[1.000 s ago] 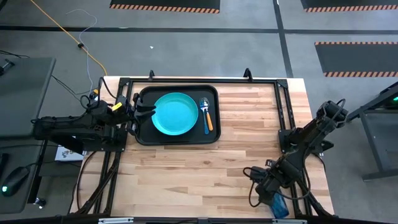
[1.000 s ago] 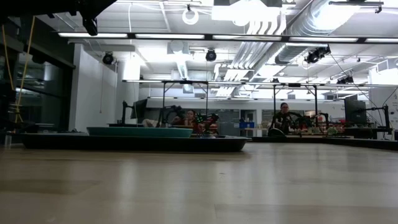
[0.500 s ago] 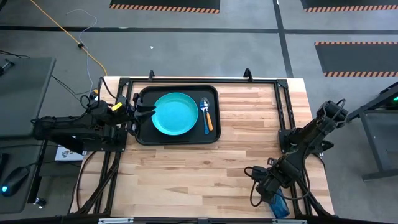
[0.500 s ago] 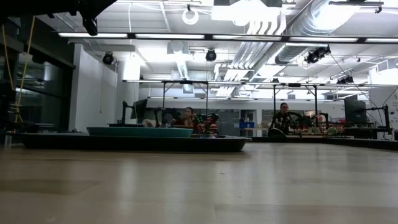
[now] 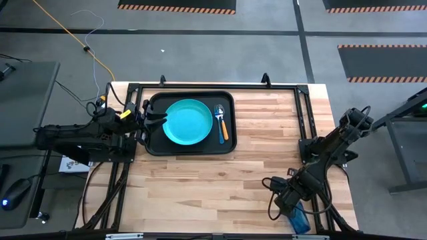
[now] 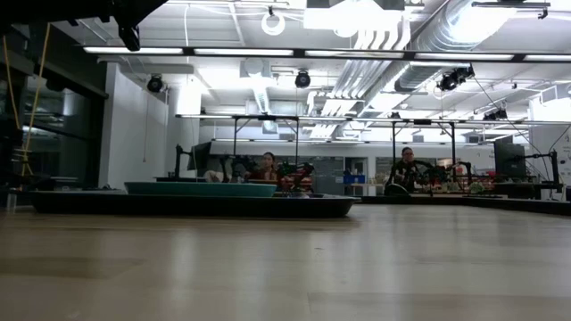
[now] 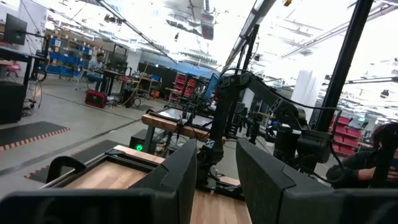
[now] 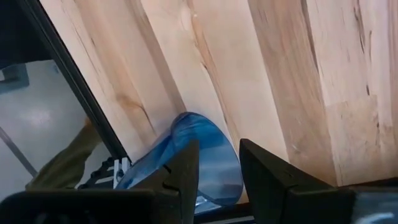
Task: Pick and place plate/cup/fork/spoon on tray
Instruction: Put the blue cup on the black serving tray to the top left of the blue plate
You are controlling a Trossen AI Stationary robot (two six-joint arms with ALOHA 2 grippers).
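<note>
Our right gripper (image 5: 291, 208) has barely shifted, open jaws straddling the translucent dark-blue plastic cup (image 8: 198, 163) at the bench's (image 5: 267, 153) near right corner; grasp pending.

Wooden table (image 6: 357, 267) fills the lower half, seen level across its top; black tray (image 6: 192, 205) sits at the far left-centre, long and low, raised rim facing the camera; turquoise plate (image 6: 201, 188) rests in the tray, its edge showing just above the rim; utensils lie flat at the tray's right end; behind, a workshop room with ceiling lights, ducts and metal frames; two seated people far back, one past the plate, one further right
</note>
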